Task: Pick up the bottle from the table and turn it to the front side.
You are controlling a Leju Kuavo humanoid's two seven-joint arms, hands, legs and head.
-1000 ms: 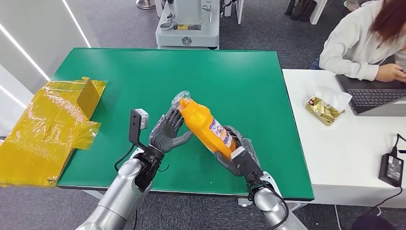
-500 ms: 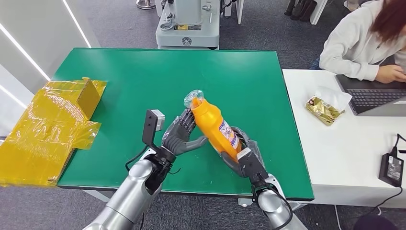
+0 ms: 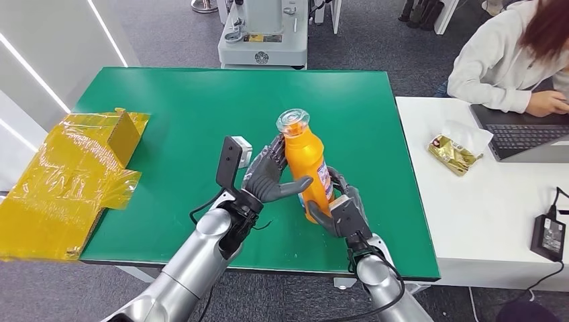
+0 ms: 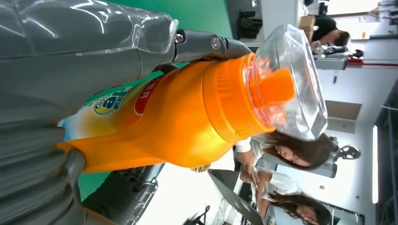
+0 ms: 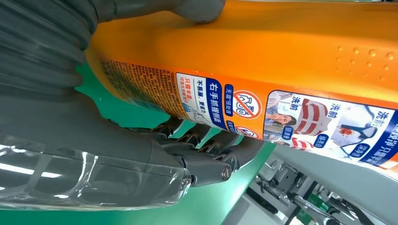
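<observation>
Gripping the base of the tall orange plastic bottle [image 3: 307, 176], the right hand [image 3: 339, 213] carries its weight above the green desk [image 3: 168, 114]. The left hand [image 3: 270, 178] presses open against the bottle's upper side, likely to twist it frontward. Its clear cap [image 3: 293, 121] points up, nearly upright. Beyond the bottle, a person [image 3: 500, 60] types.

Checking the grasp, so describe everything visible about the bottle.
The bottle is glossy orange plastic with a clear cap over an orange spout and a printed label with Chinese text. It stands nearly upright, cap up, over the green table. The right hand grips its lower body; the left hand presses open against its upper side, thumb across the front.
</observation>
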